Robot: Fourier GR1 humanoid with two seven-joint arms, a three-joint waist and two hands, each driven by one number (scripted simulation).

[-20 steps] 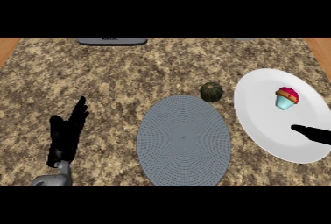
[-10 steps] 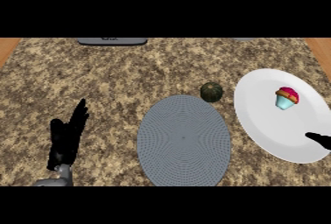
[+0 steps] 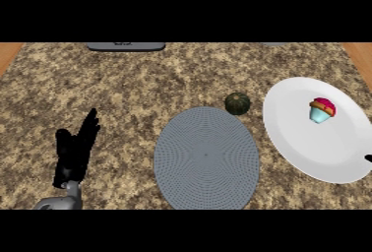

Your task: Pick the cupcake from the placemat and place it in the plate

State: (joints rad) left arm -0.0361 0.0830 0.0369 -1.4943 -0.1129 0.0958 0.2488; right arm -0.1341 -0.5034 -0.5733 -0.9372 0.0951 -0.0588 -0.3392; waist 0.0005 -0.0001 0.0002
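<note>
The cupcake (image 3: 323, 109) stands upright on the white plate (image 3: 305, 147), away from the grey placemat (image 3: 207, 157). The left hand (image 3: 75, 150) rests open, fingers straight. Only a sliver of the right hand (image 3: 368, 158) shows, so its fingers cannot be judged; a sweep across the plate could topple the cupcake.

On my feed the matte black left hand (image 3: 75, 152) shows as a slim, flat-sided shape with tapered finger ends and a shorter thumb stub on its outer side. It joins a smooth light-grey forearm (image 3: 64, 199) through a rounded grey wrist piece with a soft sheen. I see no cables, screws or markings. Of the right hand (image 3: 369, 158) only a tiny black tip shows at the frame edge.
</note>
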